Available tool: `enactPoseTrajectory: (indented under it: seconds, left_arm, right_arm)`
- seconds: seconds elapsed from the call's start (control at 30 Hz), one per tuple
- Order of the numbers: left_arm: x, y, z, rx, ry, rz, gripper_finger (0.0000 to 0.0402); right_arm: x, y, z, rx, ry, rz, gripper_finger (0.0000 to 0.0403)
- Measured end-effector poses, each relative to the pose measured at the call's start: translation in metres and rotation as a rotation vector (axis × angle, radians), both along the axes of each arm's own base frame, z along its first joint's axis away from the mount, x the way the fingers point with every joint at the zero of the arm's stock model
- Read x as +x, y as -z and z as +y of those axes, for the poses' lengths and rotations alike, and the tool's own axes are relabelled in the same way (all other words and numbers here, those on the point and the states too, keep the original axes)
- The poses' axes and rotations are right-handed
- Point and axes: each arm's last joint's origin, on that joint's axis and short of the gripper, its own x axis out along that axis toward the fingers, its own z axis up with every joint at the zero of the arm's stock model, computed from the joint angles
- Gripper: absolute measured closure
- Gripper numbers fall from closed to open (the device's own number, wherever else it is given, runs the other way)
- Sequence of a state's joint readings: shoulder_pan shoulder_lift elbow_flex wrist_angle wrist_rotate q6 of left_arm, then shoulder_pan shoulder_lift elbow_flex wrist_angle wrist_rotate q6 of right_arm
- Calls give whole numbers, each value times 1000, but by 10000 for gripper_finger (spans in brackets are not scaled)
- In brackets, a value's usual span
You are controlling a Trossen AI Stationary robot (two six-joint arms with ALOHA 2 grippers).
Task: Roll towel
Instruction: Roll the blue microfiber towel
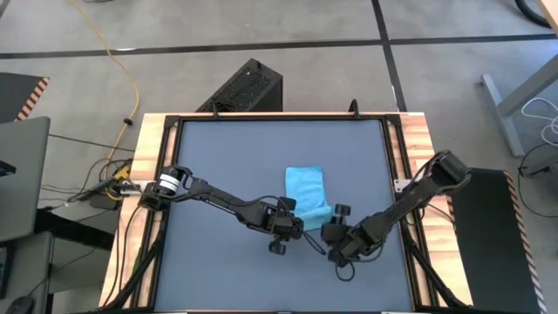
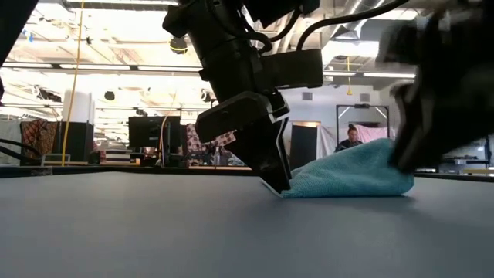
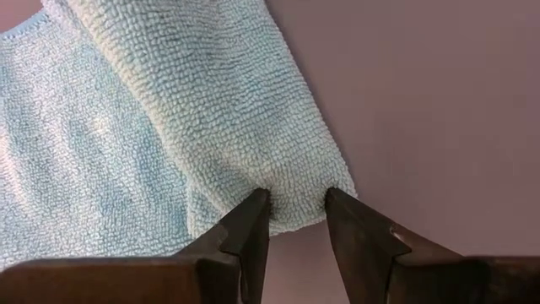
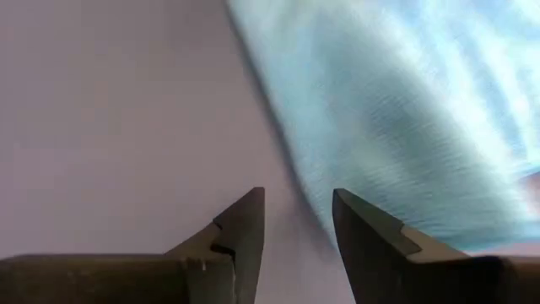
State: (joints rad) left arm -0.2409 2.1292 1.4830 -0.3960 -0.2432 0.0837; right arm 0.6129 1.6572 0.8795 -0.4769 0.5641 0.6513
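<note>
The sky-blue towel (image 1: pixel 307 187) lies near the table's middle, its near part turned over into a thick fold (image 3: pixel 211 101). It also shows in the low view (image 2: pixel 351 174) and, blurred, in the right wrist view (image 4: pixel 405 127). My left gripper (image 1: pixel 290 222) is at the fold's left end, part open. My right gripper (image 1: pixel 335 222) is open (image 4: pixel 297 211) just near and right of the towel, with bare tabletop between its fingers. In the low view it is a dark blur (image 2: pixel 432 131) at the towel's right end. My left gripper has the end of the towel's turned-over fold (image 3: pixel 291 190) between its two fingertips, several layers thick. The fingers (image 2: pixel 272 174) slant down from the near left, tips at the tabletop. The towel rests on the table and is slack.
The dark grey tabletop (image 1: pixel 218 157) has a wooden frame along its left and right edges (image 1: pixel 148 174). A black box (image 1: pixel 248 87) stands on the floor beyond the far edge. In the low view, a person sits far off in the room (image 2: pixel 351 137).
</note>
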Motion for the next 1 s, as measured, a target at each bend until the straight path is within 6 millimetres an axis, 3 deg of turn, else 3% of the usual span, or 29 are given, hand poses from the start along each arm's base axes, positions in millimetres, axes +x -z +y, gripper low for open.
enactPoseTrajectory:
  seconds: [0.13, 0.23, 0.43, 0.67, 0.87, 1.0]
  left_arm:
    - [0, 0, 0, 5, 7, -2, 292]
    - [1, 0, 2, 8, 1, -3, 292]
    - [1, 0, 3, 2, -11, -6, 292]
    - [1, 0, 3, -6, -24, -8, 292]
    - [1, 0, 3, -18, -45, -9, 292]
    - [0, 0, 3, -18, -45, -4, 292]
  right_arm:
    - [-6, -37, -7, 26, 2, -136, 237]
    - [-5, -58, -23, 48, 37, -201, 237]
    - [3, -77, -59, 129, 70, -206, 237]
    - [17, -65, -84, 183, 79, -120, 237]
    - [27, -35, -83, 254, 45, -34, 237]
    - [30, -28, -74, 305, 27, -31, 237]
